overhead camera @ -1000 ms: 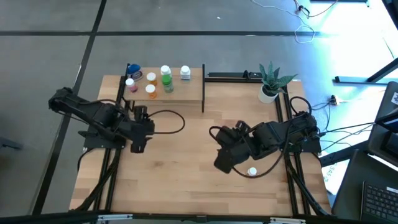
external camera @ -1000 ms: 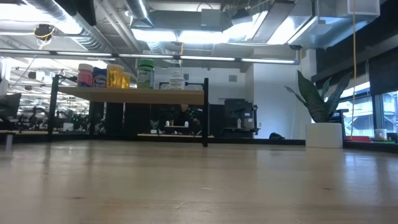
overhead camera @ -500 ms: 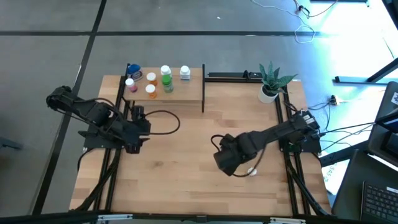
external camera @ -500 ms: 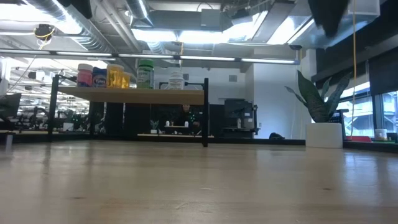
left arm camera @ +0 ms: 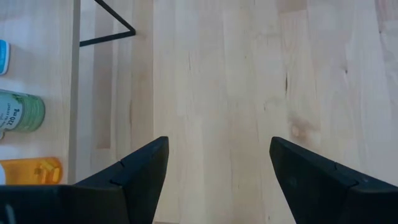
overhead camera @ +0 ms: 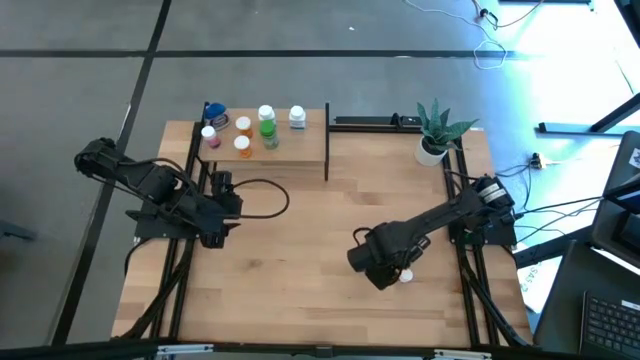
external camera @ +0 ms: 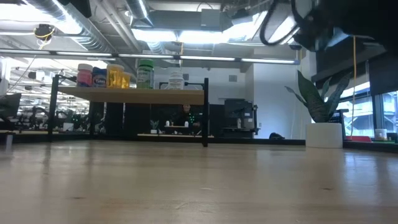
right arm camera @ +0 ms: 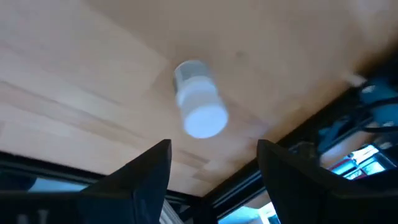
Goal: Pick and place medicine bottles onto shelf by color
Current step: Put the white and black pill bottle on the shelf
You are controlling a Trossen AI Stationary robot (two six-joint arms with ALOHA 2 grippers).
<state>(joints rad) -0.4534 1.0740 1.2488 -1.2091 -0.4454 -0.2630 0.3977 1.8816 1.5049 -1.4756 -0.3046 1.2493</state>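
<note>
Most of the sorting looks done. The shelf (overhead camera: 300, 150) is standing at the table's (overhead camera: 300, 260) far edge, toward its left corner, and seven bottles are sitting on it: a blue one (overhead camera: 216, 113) at the shelf's far left corner, a pink one (overhead camera: 210, 135) just in front of it, two orange ones (overhead camera: 243, 125) (overhead camera: 242, 146) next along, one behind the other, a green one (overhead camera: 267, 128) beside those, a white-capped one behind it, and a white one (overhead camera: 298, 118) nearest the shelf's right end. Like colours are standing together, and only a narrow strip at the right end of the shelf is lying bare.

One bottle is left, as far as can be seen: a white-capped white bottle (overhead camera: 405, 275) standing on the table near its right edge, well apart from the shelf. The right gripper (overhead camera: 385, 272) is hanging over it, fingers spread and holding nothing; in the right wrist view the bottle (right arm camera: 199, 107) is showing between and ahead of the two fingers (right arm camera: 146, 168), not yet touched. So the step in hand appears to be the approach for the last pick, and its place would probably be beside the white bottle on the shelf.

The left gripper (overhead camera: 215, 232) is waiting near the table's left edge, in front of the shelf, jaws apart and empty, with only bare wood between its fingers (left arm camera: 137, 171).

The plant (overhead camera: 436, 130) is standing at the far right corner, clear of any likely path.
</note>
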